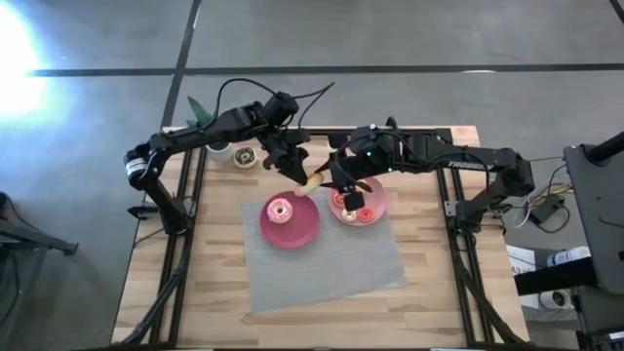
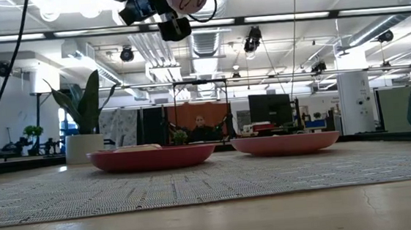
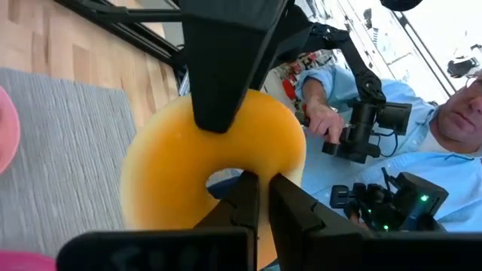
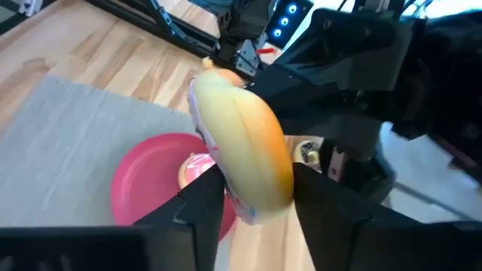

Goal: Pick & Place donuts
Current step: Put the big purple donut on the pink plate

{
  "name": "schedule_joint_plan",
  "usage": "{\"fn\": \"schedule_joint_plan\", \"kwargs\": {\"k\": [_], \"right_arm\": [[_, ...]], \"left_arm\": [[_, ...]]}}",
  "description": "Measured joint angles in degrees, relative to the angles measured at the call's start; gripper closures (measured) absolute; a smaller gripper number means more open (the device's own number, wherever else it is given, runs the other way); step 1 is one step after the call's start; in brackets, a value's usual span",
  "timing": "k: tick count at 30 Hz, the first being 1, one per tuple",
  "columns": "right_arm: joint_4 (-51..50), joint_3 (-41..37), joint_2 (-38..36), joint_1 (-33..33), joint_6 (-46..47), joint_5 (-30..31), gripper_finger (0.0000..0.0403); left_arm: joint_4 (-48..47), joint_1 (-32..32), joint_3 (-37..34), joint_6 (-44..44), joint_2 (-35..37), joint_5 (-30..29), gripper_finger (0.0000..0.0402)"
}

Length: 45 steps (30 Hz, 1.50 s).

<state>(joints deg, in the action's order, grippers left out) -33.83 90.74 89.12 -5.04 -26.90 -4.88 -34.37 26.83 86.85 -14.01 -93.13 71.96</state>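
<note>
An orange-tan donut [image 1: 310, 182] with pale icing hangs in the air between my two grippers, above the gap between the two plates. My left gripper [image 1: 297, 174] reaches it from the table's far left, my right gripper [image 1: 336, 185] from the right. Only the right one holds it. The left wrist view shows its plain underside [image 3: 166, 165]; the right wrist view shows it edge-on [image 4: 248, 143]. Another iced donut [image 1: 280, 208] lies on the magenta plate [image 1: 302, 234]. Small red donuts [image 1: 351, 210] lie on the pink plate [image 1: 378, 200]. My left gripper [image 3: 263, 199] has its two fingertips close together at the ring's inner edge [image 3: 252, 162] beside the hole. The donut is clear of the table. My right gripper [image 4: 256, 181] pinches the donut across its two flat faces, one finger [image 4: 207, 192] on the iced side and one [image 4: 309, 192] on the plain side. That finger shows as a dark wedge [image 3: 218, 75] on the underside. The donut stands on edge, lifted clear.
A grey mat [image 1: 322, 263] lies under both plates. A potted plant [image 1: 205, 122] and a small round dark-centred thing [image 1: 244, 156] stand at the far left. Beyond the table a person [image 3: 392, 158] in a light blue shirt holds hand controllers.
</note>
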Motion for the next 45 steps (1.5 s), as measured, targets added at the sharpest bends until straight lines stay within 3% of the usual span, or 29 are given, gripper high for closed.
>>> {"fn": "schedule_joint_plan", "kwargs": {"k": [5,13,19,24,28,31,35,39,45], "right_arm": [[-1.54,-0.10,0.00,-0.04,4.21,-1.33,0.0306],[-5.21,-0.24,0.00,-0.42,10.69,-1.04,0.0372],[-7.82,-1.50,-0.02,-1.34,17.91,-4.15,0.0383],[-5.85,-6.47,0.60,-4.51,32.16,-8.65,0.0384],[-0.37,-11.67,3.13,-6.89,44.79,-14.05,0.0385],[4.70,-14.36,7.31,-7.94,52.33,-18.57,0.0385],[7.64,-14.34,14.76,-7.84,55.22,-22.54,0.0383],[7.21,-11.47,21.11,-7.98,55.56,-26.89,0.0380],[5.11,-6.09,28.12,-8.39,56.97,-30.97,0.0379]], "left_arm": [[0.35,0.00,0.00,-0.83,0.01,-1.26,0.0401],[0.29,-0.04,0.00,-2.49,0.66,-17.01,0.0378],[-1.02,0.16,-0.08,-0.09,3.15,-39.17,0.0322],[-4.85,-1.12,-0.02,6.64,9.37,-50.10,0.0299],[-5.36,-5.54,-1.43,9.02,15.59,-60.59,0.0296],[-4.93,-10.41,-3.20,10.49,20.52,-71.81,0.0296],[-4.40,-16.06,-5.94,9.82,25.76,-83.16,0.0296],[-5.34,-18.86,-8.28,6.19,29.20,-87.64,0.0296],[-6.18,-19.84,-12.31,1.42,33.49,-88.57,0.0296]]}}
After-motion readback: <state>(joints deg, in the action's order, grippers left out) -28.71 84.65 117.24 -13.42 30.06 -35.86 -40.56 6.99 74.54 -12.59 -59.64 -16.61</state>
